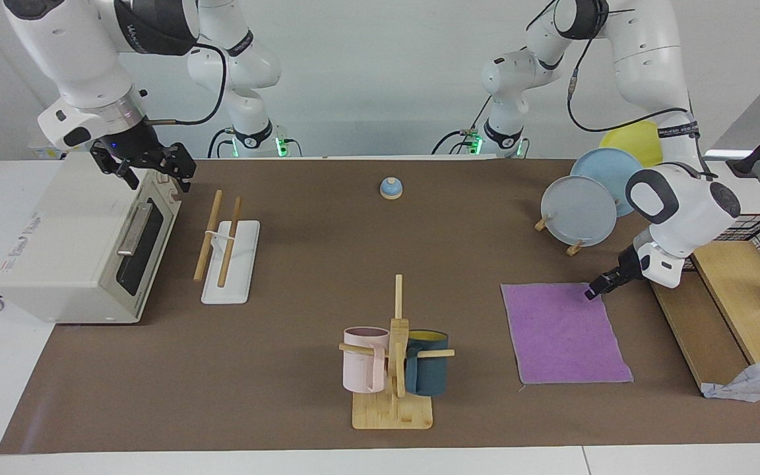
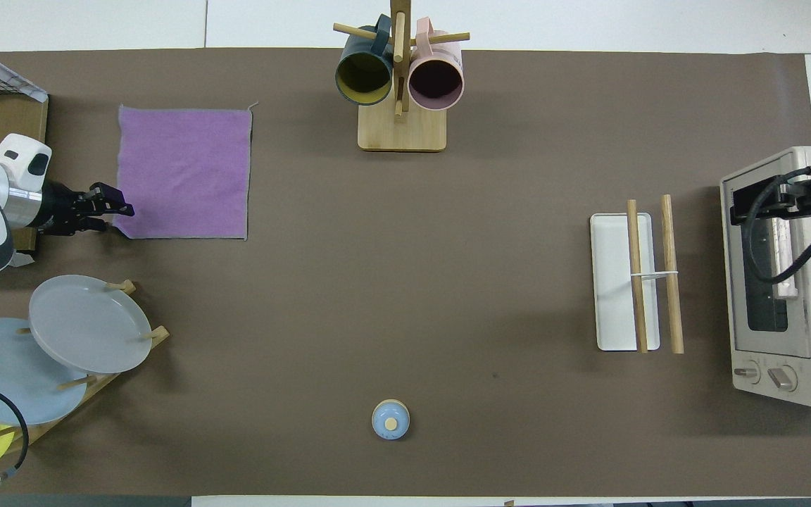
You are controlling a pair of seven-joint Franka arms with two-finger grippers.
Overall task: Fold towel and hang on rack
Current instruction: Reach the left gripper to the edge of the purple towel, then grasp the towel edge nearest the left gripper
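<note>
corner pinch on the towel, fold not yet made

rack: two light wooden dowels on a white rectangular base (image 1: 229, 258), toward the right arm's end of the table, just beside the cream toaster oven (image 1: 83, 243). nothing hangs on it.

right gripper (image 1: 149, 166) waits over the oven's top, fingers spread, holding nothing.

towel: thin purple rectangular cloth (image 1: 563, 332), flat and unfolded on the brown table (image 1: 301, 290), toward the left arm's end, farther from the robots than the rack of round plates (image 1: 581, 211).

left gripper (image 1: 596, 289) sits low at the towel's robot-side corner, at the edge toward the left arm's end. judged step: taking that corner. next move calls for a firm pinch, then a lift and carry over the cloth to halve it.

the left fingers are still spread but closing, not yet pinching the cloth. towel's underside hidden.
</note>
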